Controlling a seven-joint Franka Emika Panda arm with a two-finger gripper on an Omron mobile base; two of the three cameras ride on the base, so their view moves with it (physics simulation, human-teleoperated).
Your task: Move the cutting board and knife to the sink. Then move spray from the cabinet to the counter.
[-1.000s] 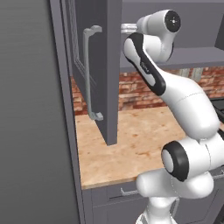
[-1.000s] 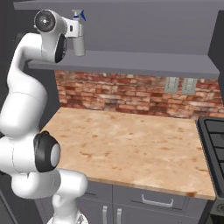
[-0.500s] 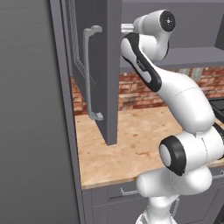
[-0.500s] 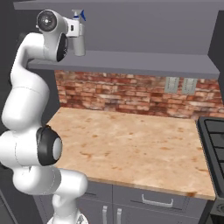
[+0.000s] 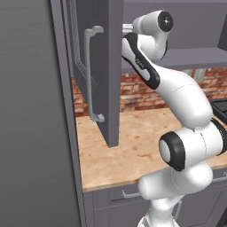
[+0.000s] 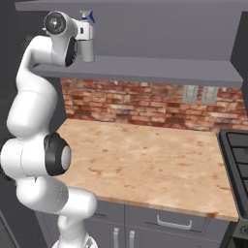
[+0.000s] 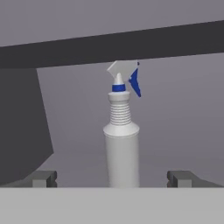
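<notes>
The spray (image 7: 121, 144) stands upright on the cabinet's grey shelf (image 6: 160, 71), squarely centred in the hand view between the 2 finger tips, which sit wide apart at about 9 and 3 o'clock of the bottle's base. Over the last second the arm has leaned further in toward the shelf, its elbow and lower joint swinging a little, while the bottle has kept its place and the fingers have stayed spread. That reads as the closing approach for the second half of the task: the grasp is lined up but not yet made, and nothing is held.

The bottle is slim and pale grey, with a ribbed neck, a blue collar and a white trigger head carrying a blue trigger that points down toward 5 o'clock in the hand view (in the right base view its top peeks out at 1 o'clock of the wrist). The gripper (image 7: 114, 178) faces it level. The open cabinet (image 5: 98, 66) door hangs at 9 o'clock of the arm, and the counter (image 6: 160, 164) lies below at 6 o'clock, the likely set-down spot.
</notes>
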